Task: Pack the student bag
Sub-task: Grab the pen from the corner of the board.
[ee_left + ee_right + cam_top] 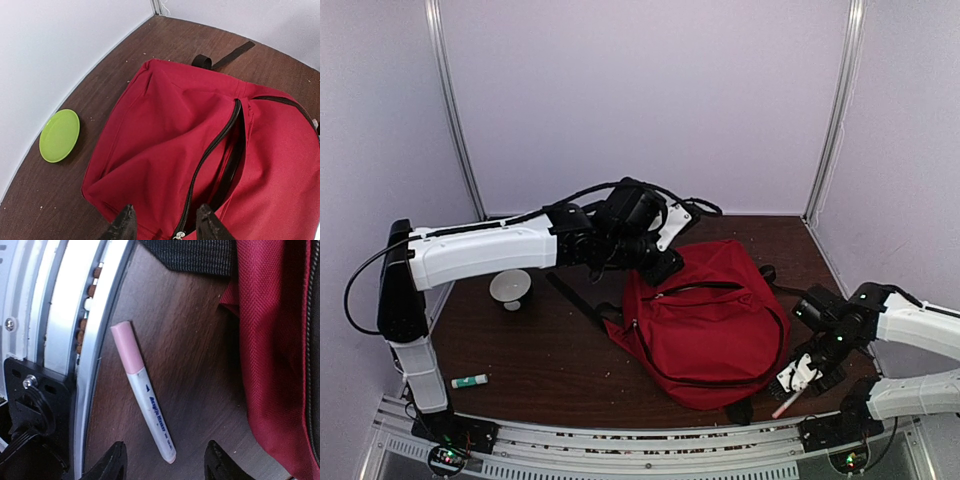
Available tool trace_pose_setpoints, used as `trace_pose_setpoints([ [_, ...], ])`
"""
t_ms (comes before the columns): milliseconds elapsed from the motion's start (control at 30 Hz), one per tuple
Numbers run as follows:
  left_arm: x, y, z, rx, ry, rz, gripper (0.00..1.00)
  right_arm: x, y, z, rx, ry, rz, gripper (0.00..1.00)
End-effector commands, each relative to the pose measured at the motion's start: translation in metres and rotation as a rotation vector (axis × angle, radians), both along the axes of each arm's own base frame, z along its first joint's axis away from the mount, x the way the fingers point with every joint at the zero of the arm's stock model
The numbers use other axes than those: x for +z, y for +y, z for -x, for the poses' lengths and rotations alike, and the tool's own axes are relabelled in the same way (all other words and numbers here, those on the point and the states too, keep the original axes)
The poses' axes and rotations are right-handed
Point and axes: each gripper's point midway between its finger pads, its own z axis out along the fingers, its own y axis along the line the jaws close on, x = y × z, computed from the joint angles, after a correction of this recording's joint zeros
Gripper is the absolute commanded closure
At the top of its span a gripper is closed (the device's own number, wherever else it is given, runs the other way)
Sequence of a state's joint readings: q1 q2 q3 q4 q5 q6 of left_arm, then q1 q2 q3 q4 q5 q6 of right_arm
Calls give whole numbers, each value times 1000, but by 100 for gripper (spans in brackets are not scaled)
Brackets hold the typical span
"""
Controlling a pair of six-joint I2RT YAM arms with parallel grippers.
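Observation:
The student bag point(710, 320) is a large red backpack lying flat mid-table, its black zipper point(220, 135) partly open. My left gripper point(665, 262) hovers over the bag's far end. In the left wrist view the left gripper point(166, 227) is open and empty, with the zipper pull point(178, 235) between the fingertips. A white marker with a pink cap point(145, 395) lies on the table by the bag's near right corner; it also shows in the top view point(785, 403). My right gripper point(166, 464) is open just above it, straddling the marker's white end without touching it.
A grey bowl-like object point(510, 288) and a small glue stick point(470, 380) lie at the left. A green plate point(60, 135) sits by the wall. Black straps point(222, 57) point(190, 255) trail from the bag. The metal rail point(65, 340) runs beside the marker.

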State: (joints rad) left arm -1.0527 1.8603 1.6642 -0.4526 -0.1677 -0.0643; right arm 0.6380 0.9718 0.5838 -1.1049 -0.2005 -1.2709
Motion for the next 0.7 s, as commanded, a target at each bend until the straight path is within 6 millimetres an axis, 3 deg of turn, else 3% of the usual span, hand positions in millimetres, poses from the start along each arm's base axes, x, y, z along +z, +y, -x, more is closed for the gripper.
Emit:
trace_pose_setpoints([
  [0, 34, 4, -5, 39, -44, 98, 56, -12, 5, -15, 5, -66, 36, 48],
  [367, 35, 18, -12, 87, -65, 87, 56, -37, 1, 9, 159, -23, 142, 51],
  [667, 37, 25, -15, 101, -78, 77, 56, -49, 5, -4, 100, -58, 198, 64],
])
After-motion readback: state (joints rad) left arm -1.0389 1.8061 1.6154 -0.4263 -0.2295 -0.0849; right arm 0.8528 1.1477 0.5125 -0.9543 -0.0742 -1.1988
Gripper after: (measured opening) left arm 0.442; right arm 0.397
